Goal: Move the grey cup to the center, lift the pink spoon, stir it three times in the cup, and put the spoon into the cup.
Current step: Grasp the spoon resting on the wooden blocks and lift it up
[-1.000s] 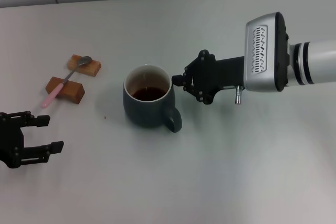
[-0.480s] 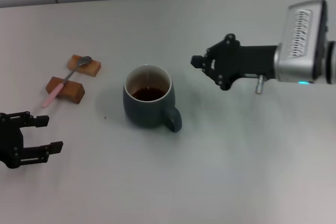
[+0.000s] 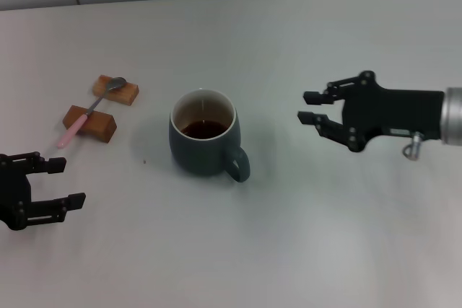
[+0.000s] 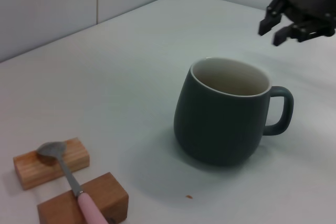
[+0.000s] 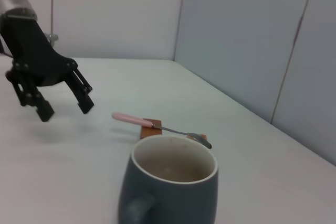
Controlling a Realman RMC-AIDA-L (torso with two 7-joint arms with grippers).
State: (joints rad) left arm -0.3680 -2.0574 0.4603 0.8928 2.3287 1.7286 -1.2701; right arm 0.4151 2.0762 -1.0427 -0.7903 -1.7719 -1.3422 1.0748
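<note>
The grey cup [image 3: 206,142] stands upright mid-table with dark liquid inside and its handle toward the near right. It also shows in the left wrist view [image 4: 223,114] and the right wrist view [image 5: 170,182]. The pink spoon [image 3: 88,112] lies across two wooden blocks to the cup's left, metal bowl on the far block; both wrist views show the spoon [image 4: 71,177] [image 5: 157,125]. My right gripper [image 3: 304,107] hovers open and empty to the right of the cup, apart from it. My left gripper [image 3: 70,182] rests open at the near left.
The two brown wooden blocks [image 3: 115,90] [image 3: 90,124] carry the spoon at the left of the white table [image 3: 289,236]. A wall runs along the table's far edge.
My right gripper has drawn back from beside the cup's rim toward the right and turned slightly. The cup, the spoon and the left arm have stayed put.
</note>
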